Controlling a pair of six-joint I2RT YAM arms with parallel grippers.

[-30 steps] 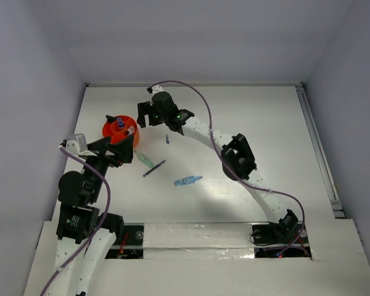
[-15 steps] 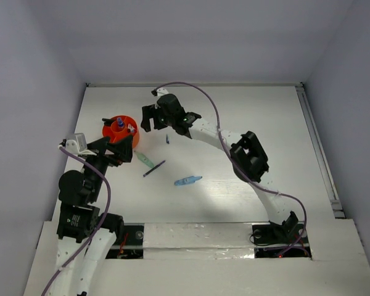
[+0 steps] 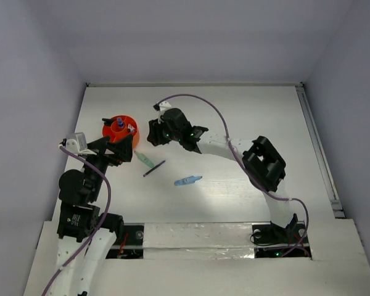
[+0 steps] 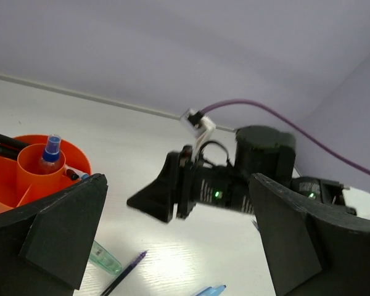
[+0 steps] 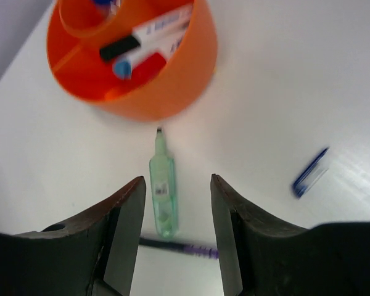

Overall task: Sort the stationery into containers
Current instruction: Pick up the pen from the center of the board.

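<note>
The orange cup with dividers holds several pens and a blue-capped bottle. On the table near it lie a green marker, a thin purple pen and a blue marker. My right gripper is open and empty, just right of the cup. In the right wrist view its fingers frame the green marker lying below, with the purple pen in front of it and a small blue pen to the right. My left gripper is open and empty beside the cup.
The cup stands close ahead of the right fingers. In the left wrist view the right gripper sits between my left fingers, with the cup at left. The table's back wall is beyond.
My right gripper has moved nearer and a little right, away from the cup's rim and toward the green marker. The left arm has not moved.
</note>
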